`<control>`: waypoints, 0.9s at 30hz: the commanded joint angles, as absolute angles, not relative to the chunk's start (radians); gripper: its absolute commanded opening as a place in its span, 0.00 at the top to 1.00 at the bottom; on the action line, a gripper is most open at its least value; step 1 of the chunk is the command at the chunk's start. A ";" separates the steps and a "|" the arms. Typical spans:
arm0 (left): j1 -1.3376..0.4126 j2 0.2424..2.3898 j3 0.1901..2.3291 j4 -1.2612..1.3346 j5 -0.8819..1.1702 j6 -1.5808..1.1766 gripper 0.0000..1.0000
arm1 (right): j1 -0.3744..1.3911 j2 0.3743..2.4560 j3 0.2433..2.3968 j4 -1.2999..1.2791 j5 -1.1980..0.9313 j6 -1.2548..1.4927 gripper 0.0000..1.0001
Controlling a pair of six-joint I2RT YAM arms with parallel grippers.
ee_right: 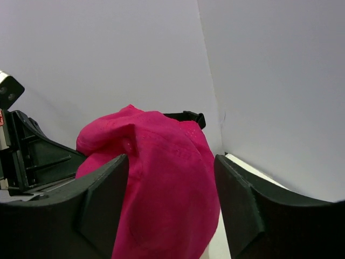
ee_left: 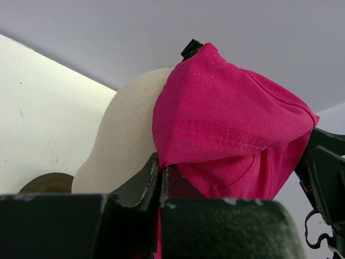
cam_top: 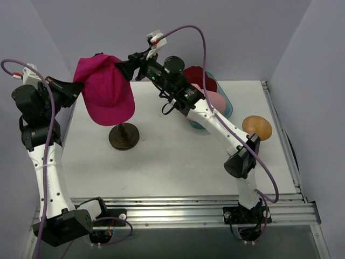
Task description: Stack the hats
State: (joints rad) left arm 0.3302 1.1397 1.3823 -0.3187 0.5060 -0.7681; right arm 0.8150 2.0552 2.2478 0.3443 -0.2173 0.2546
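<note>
Fabric-pinching with the left gripper [ee_left: 160, 167] clamped on the magenta peaked cap [cam_top: 105, 94] draped only halfway over the cream head form [ee_left: 118, 135] above the desk [cam_top: 172, 156], holding the right gripper [ee_right: 171, 167] wide around it, risking tugging it off sideways.

1. Magenta peaked cap [ee_left: 232, 124], pinched in the left claw [ee_left: 161, 170]: matt cloth, finely perforated, stitched seams.
2. Head form [ee_left: 118, 135], behind that claw: cream, smooth, matt.
3. Right claw [ee_right: 171, 172] fingers [ee_right: 102, 199], flanking the cap: black, matt, moulded plastic.

Cream head form [ee_left: 116, 140], magenta cap [cam_top: 105, 91]
</note>
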 commanded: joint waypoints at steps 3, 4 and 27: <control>0.342 1.132 1.377 -0.273 0.492 -0.792 0.98 | 0.773 1.840 2.087 0.402 -0.235 0.322 0.36; 0.342 1.132 1.378 -0.276 0.488 -0.792 0.98 | 0.769 1.818 2.004 0.416 -0.238 0.325 0.33; 0.356 1.117 1.344 -0.308 0.483 -0.787 0.98 | 0.767 1.686 1.454 0.756 -0.531 0.587 0.35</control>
